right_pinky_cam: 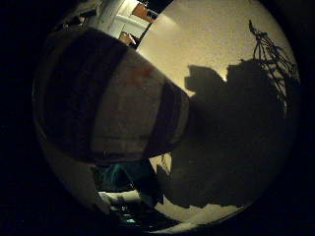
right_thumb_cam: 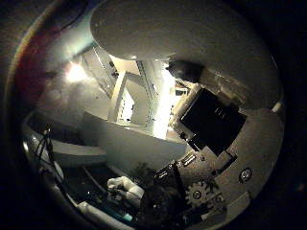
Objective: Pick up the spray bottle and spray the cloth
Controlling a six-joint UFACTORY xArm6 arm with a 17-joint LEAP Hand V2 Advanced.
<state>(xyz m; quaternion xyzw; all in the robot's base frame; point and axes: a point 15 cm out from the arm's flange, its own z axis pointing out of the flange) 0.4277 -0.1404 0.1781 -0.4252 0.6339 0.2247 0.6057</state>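
Spray bottle (right_pinky_cam: 108, 98) fills palm view, over speckled table (right_pinky_cam: 197, 44); fingers' state unclear.

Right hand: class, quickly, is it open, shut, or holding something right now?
Right hand: cannot be told. The spray bottle fills much of the little finger side palm view, so it is close to the palm, but no grip shows.

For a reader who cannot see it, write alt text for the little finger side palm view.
A pale bottle with dark bands fills much of the view, close to the palm. Beyond it, a speckled table carries a large dark shadow. The cloth cannot be made out.
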